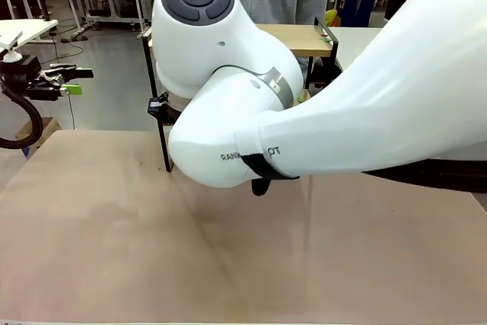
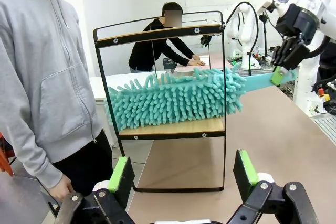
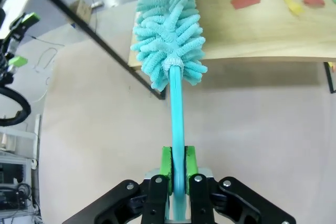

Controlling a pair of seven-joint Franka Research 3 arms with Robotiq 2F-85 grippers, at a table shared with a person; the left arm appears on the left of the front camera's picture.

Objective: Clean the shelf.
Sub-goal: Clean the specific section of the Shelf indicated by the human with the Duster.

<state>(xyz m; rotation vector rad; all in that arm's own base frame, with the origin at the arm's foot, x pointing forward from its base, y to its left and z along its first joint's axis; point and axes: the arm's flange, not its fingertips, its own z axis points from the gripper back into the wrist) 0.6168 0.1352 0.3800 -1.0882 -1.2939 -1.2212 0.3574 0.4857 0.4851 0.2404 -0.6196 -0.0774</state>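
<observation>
Left wrist view: the shelf (image 2: 157, 33) stands upright at centre frame on the pale table (image 2: 294, 140), with a teal duster (image 2: 178, 98) lying along its lower board, its fluffy head touching the wood. At upper right the right claw (image 2: 281, 71) is clamped on the duster's flat handle near its end. The left claw (image 2: 182, 171), at the bottom edge, holds nothing, its green pads wide apart and well short of the rack. A person in a grey hoodie (image 2: 47, 77) stands at frame left, just beside the shelf. In the right wrist view, coloured scraps (image 3: 245, 0) lie on the board at upper right, beside the duster head — not yet swept off. The rack looks light and stiff, and its thin black frame would likely slide or tip under a firm sideways push. An upright post or the top rail seems the safest hold. The duster looks soft and light — its slim handle may twist in the grip.
</observation>
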